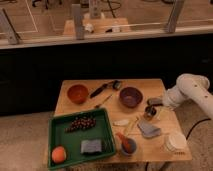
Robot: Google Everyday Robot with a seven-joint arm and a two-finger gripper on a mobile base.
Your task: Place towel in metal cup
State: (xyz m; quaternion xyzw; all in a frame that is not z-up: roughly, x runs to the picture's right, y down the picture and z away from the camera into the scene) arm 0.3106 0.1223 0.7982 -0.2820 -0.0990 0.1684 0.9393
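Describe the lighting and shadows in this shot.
Camera view: warm, even light on the wooden table, no hard glare, and only soft shadows under the things on it; the band behind the table is nearly black, and the floor beyond is brighter. In the same view the gripper shows dark over the table's right side, just above the grey towel.

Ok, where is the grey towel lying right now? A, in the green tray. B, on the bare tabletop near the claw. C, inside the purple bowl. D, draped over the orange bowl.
B: the grey towel lies flat on the table, towards its right front side, with the claw just behind it, beside the purple bowl.
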